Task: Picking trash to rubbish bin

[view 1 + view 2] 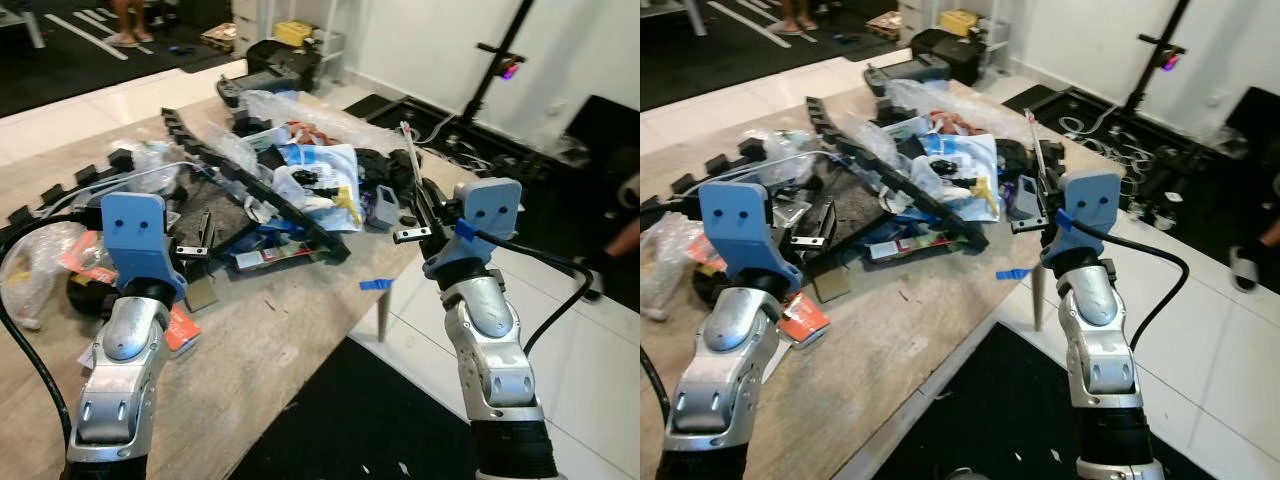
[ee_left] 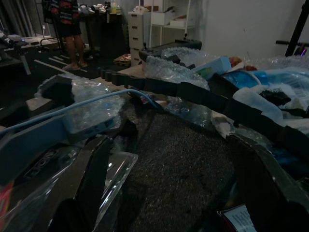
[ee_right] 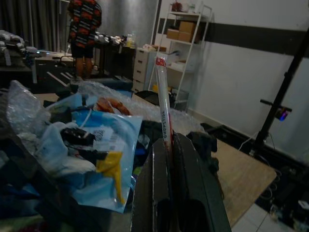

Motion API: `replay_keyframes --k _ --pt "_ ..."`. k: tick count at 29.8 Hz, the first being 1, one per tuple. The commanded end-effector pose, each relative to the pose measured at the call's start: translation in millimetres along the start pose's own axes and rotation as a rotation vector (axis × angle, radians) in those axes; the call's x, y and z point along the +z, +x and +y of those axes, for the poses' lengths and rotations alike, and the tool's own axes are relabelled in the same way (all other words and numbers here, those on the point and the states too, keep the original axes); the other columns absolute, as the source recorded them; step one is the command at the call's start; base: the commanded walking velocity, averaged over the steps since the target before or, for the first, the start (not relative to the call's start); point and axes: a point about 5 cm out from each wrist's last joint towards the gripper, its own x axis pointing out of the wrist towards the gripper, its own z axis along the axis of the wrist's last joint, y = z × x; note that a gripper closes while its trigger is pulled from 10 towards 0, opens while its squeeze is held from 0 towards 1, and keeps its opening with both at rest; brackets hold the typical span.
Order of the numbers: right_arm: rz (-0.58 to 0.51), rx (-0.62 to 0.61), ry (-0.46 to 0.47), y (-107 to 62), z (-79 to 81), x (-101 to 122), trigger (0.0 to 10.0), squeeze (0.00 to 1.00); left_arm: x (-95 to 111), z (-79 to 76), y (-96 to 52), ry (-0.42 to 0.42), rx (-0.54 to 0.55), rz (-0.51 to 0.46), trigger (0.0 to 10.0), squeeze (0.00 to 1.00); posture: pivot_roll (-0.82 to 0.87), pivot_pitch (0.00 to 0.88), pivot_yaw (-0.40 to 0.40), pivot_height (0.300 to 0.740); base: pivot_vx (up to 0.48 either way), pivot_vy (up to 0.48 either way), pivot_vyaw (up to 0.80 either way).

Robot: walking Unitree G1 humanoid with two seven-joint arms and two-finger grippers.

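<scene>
A thin straw-like tube (image 3: 163, 104) in a clear wrapper with red print is pinched between the closed fingers of the right gripper (image 3: 170, 145), its free end standing up above them. The right gripper is held at the table's (image 1: 300, 340) near corner, just beside the heap of trash (image 1: 300, 195), where blue-printed plastic bags, bubble wrap and a long black toothed strip (image 1: 255, 185) lie tangled. The left gripper (image 1: 193, 250) is poised low at the other side of that heap, beside crumpled clear plastic (image 1: 35, 265); its fingers are spread with nothing between them, as the left wrist view shows. A scrap of blue tape (image 1: 373, 285) lies on the table's edge near the right gripper. A person (image 3: 83, 29) stands in the room well beyond the table. No bin can be made out in these views. The grasp on the tube appears to be complete, so the carrying step is judged to be in hand. For the next move, the tube would have to be kept clear of the heap without snagging the bags, a bin located, and the tube kept pinched until it is above the opening.
</scene>
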Motion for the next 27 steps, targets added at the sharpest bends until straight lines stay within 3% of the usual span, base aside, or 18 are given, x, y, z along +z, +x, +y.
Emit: replay_keyframes --k 1,27 --pt "0.006 -0.001 0.010 -1.6 -1.3 -0.2 10.0 0.00 -3.8 -0.4 -0.3 0.010 -0.006 0.020 10.0 0.00 0.00 0.132 -0.076 0.740 0.000 0.000 -0.52" --pt "0.003 0.009 0.017 2.1 2.4 0.2 10.0 0.00 -3.9 -2.6 1.4 0.008 -0.009 0.014 10.0 0.00 0.00 0.133 -0.080 0.740 0.000 0.000 -0.52"
